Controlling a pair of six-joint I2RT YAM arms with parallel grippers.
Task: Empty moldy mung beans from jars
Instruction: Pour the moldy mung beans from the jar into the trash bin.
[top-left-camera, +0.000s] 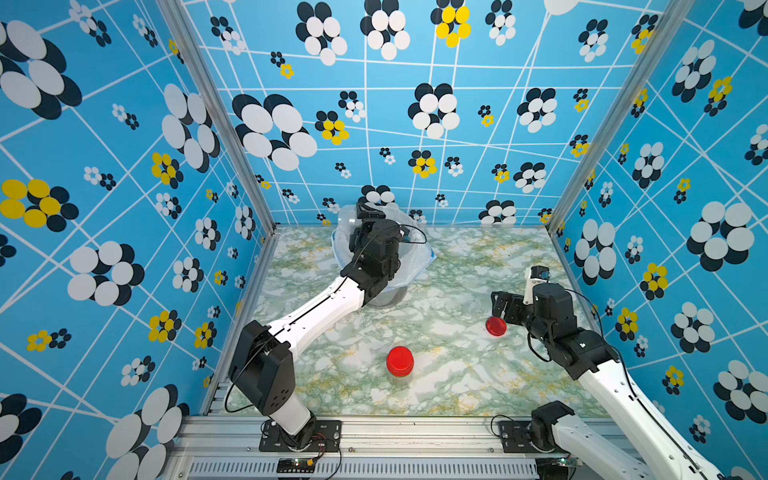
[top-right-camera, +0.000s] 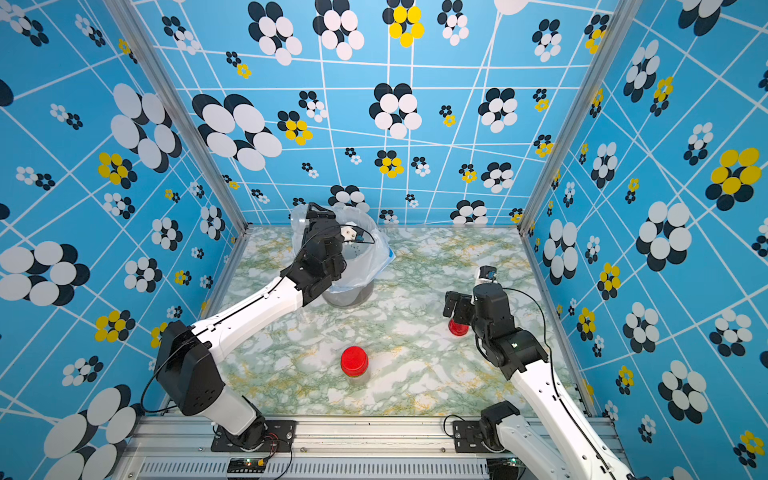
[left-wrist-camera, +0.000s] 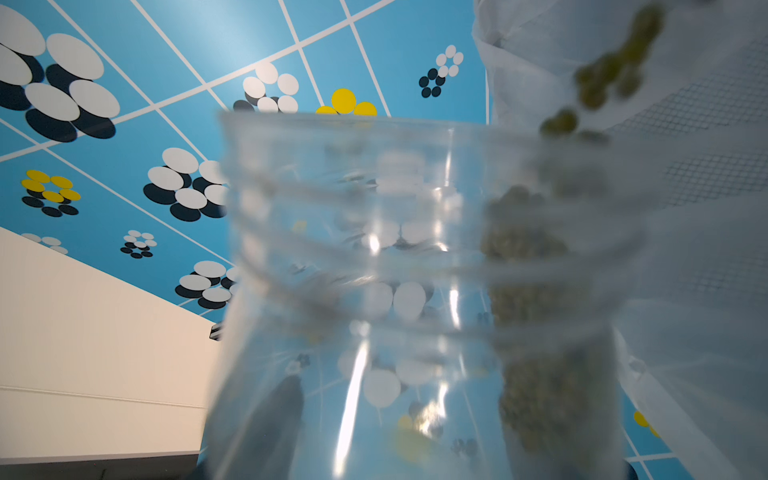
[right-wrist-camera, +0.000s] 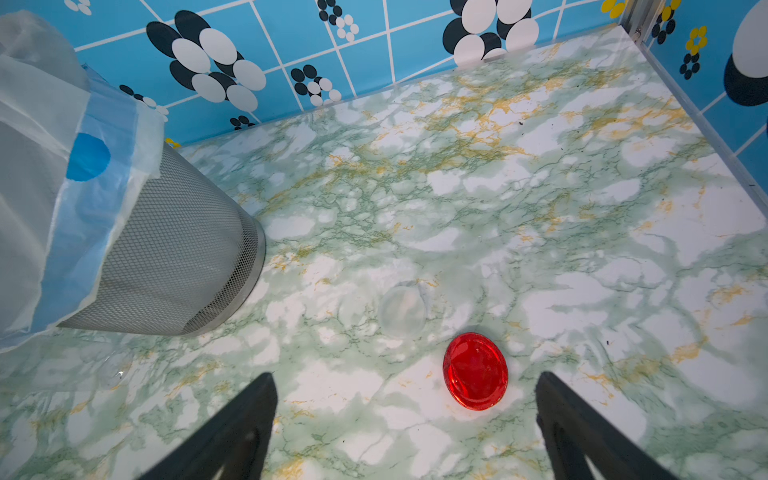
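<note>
- Olive-green mung beans (left-wrist-camera: 536, 395), tiny round grains, lie packed along one wall of a clear lidless jar (left-wrist-camera: 374, 291) with a threaded neck; a blurred clump of them hangs just past the jar's mouth, in front of a white plastic bag (left-wrist-camera: 685, 311).
- Black, the left gripper (top-left-camera: 368, 211) reaches over a silver mesh bin (right-wrist-camera: 187, 257) at the back of the table; its fingers are clamped on the clear lidless jar, which fills the left wrist view and is tipped toward the bag lining the bin; the fingers themselves are mostly hidden behind the jar.
- Over on its own side, the right gripper (right-wrist-camera: 405, 376) hangs above the green-and-white marbled tabletop (right-wrist-camera: 540, 208); its two black fingers (right-wrist-camera: 249, 415) stand wide apart and hold nothing.
- Flat on the tabletop lies a loose red round lid (right-wrist-camera: 476, 371), just ahead of the right gripper and nearer one finger than the other, touching neither; it shows in both top views too (top-left-camera: 496, 326).
- Beside that lid, toward the bin, lies a clear round disc (right-wrist-camera: 402, 309), flat and hard to pick out against the marble.
- Upright near the front middle of the table stands a second jar (top-left-camera: 400, 362), capped with a red screw lid and well apart from both grippers; its contents cannot be made out.
</note>
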